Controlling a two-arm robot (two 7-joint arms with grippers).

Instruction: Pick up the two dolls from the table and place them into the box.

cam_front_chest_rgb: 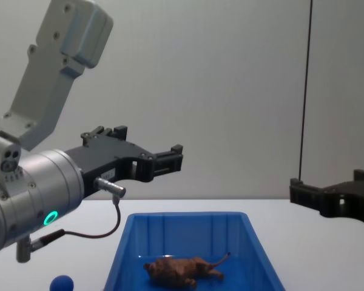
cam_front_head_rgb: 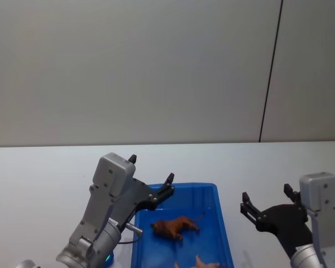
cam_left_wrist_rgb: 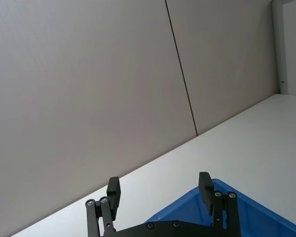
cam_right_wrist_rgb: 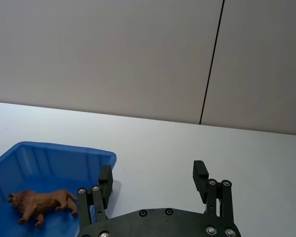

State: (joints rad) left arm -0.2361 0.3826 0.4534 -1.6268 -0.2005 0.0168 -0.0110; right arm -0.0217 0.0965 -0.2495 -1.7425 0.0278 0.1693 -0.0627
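Plainly both dolls lie inside the single blue bin: the shaggy reddish-brown doll on its side mid-floor, and the pale pink doll (cut off by the head view's lower edge) nearer the robot. Two grippers hang empty with fingers spread, the left gripper above the bin's far left corner, the right gripper over bare table beside it. One small round blue object sits left of the bin.

White table, blue box on it
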